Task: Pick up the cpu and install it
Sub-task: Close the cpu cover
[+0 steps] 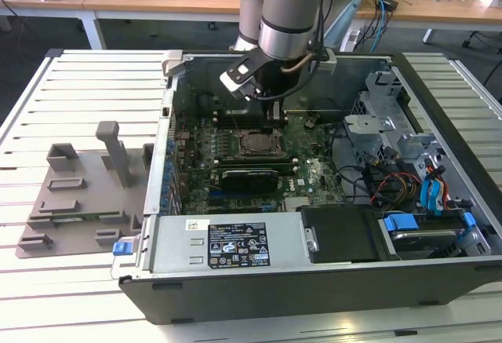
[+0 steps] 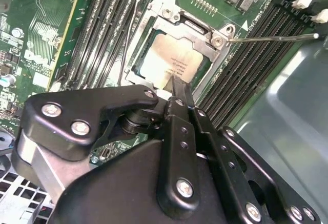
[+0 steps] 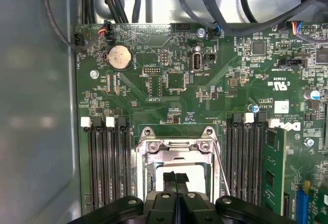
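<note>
- Arm position: I have the arm reaching down into the open computer case, which lies on the white slatted tabletop. The tool hangs over the middle of the motherboard.
- Tool state: in both wrist views the two black fingers are pressed together with only a thin seam between them. Nothing is gripped between them.
- Tool placement: in the second wrist view the tool points down at the near edge of the cpu. I cannot tell whether the tips touch it.
- Task item: the cpu lies flat in the socket, with its pale metal top showing through the window of the silver socket frame.
- Socket surroundings: rows of black memory slots run along both sides of the socket. A thin metal lever stands out beside the frame.
- Other items noted: a black graphics card sits in the case just beside the socket. A grey tray rests on the tabletop, outside the case at the exterior view's left.
</note>
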You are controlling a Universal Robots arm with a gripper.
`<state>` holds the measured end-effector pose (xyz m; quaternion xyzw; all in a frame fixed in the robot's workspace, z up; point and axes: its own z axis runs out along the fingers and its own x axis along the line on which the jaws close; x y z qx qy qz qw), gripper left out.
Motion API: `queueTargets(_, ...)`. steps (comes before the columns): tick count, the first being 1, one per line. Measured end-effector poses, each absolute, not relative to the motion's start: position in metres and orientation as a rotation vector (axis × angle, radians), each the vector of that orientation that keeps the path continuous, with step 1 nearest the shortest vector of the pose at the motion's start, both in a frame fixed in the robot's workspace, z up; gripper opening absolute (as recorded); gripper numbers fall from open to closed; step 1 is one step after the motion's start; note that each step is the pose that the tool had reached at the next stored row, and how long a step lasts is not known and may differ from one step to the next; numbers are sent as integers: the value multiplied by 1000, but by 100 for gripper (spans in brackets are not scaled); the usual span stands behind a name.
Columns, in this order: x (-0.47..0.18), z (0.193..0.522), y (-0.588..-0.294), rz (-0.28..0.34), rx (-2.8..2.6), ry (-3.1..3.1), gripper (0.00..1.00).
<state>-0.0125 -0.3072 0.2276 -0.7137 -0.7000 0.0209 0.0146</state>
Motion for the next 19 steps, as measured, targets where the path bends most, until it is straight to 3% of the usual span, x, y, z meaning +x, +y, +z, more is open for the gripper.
queueTargets(19,-13,260,-307,65,-2221,-2179,11)
